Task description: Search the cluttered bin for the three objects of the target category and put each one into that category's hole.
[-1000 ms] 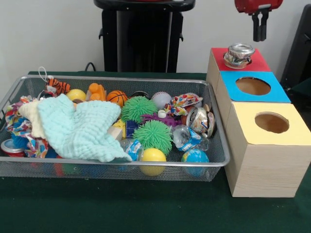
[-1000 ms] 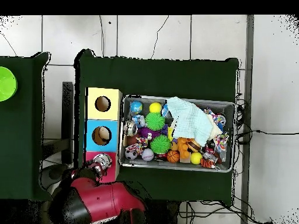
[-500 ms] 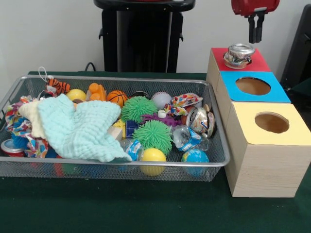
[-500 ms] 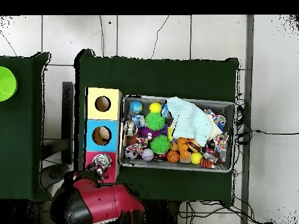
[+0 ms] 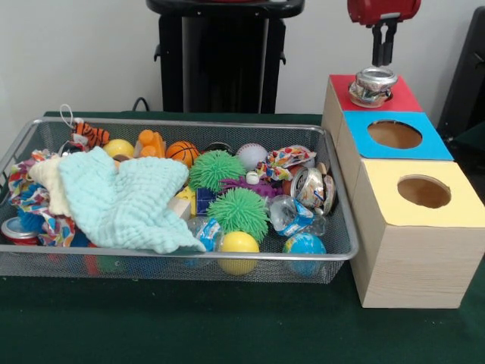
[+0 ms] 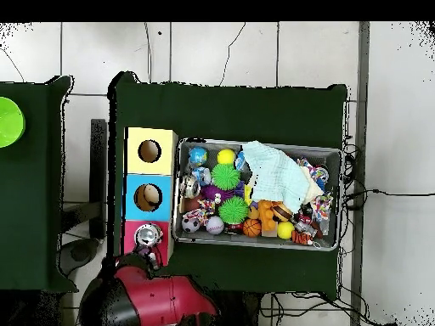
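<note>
— Red-topped box (image 5: 402,95) is where the crushed can (image 5: 371,86) sits, lodged in the hole with most of it sticking up. See it?

— Yes, almost straight below the gripper (image 5: 383,54), with hardly any gap between them. Its two dark fingers hang side by side, pressed together, nothing between them.

— Any writing on that can?

— Too crumpled and shiny; I can't read a thing on it. There's a second crushed can (image 5: 311,187), down and to the left of the gripper, inside the wire bin (image 5: 345,250) at the end nearest the boxes. Some red and dark print on it, but not legible.

— And the other boxes?

— Blue-topped box (image 5: 428,140) touches the red one, on the side nearer us from the gripper, then the yellow-topped box (image 5: 451,205) after it. Both holes look unblocked. No labels on any of them.

— What else is in the bin?

— Two green spiky balls (image 5: 238,212), a globe-printed ball (image 5: 305,246) and a yellow ball (image 5: 239,244) at the front rim, a small basketball (image 5: 182,152), a baseball (image 5: 251,155). Far to the left, a pale green cloth (image 5: 129,199) lies over the heap.
</note>
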Available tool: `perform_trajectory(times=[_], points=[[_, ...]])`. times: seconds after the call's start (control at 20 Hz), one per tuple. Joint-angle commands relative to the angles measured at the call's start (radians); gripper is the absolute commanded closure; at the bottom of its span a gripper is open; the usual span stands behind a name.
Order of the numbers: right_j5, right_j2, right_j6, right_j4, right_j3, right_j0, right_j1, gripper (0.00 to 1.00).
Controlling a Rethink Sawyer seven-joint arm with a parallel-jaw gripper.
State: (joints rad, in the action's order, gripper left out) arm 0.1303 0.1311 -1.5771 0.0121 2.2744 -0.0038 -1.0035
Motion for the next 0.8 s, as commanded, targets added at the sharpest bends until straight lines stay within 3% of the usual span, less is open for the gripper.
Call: perform_trajectory(times=[0.05,0.8], points=[[0.13,-0.014,-0.188,-0.041,0.039,-0.024,0.038,1.0],[0.079,-0.014,-0.188,-0.031,0.029,-0.022,0.08,1.0]])
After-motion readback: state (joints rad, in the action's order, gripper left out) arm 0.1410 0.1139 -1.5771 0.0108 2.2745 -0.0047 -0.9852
